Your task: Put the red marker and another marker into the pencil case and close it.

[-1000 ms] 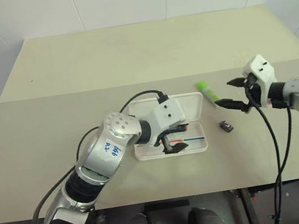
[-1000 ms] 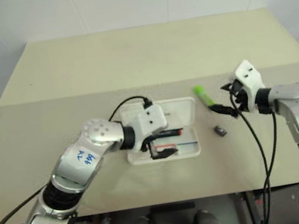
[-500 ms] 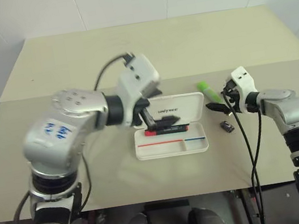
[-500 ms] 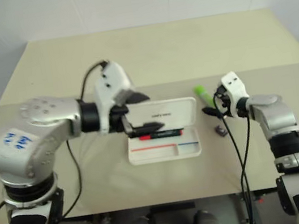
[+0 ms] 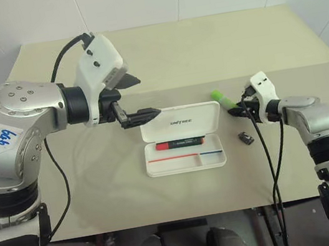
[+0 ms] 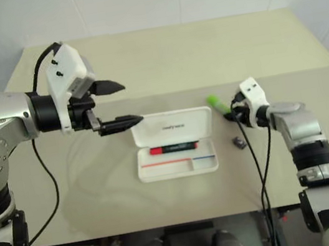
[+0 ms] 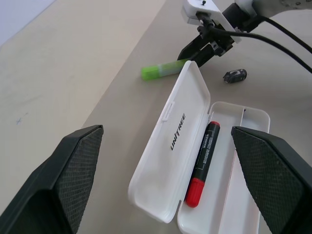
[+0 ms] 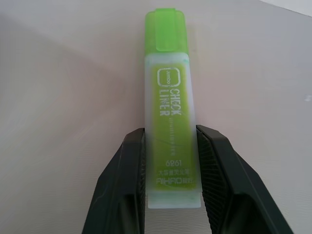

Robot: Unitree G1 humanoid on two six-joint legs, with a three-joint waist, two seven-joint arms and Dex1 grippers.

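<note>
On my feed the beige tabletop (image 5: 159, 54) has the open white pencil case (image 5: 184, 146) lying mid-table, a green highlighter (image 5: 225, 99) at its 2 o'clock, and a small dark object (image 5: 247, 139) at 3 o'clock.

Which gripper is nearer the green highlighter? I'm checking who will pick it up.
Right. The right gripper is closed around the green highlighter; the left gripper hangs open, raised beyond the pencil case.

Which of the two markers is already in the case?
The red marker: it lies in the tray of the open pencil case. The green highlighter is on the table beside the case, with the right gripper closed on its end.
</note>
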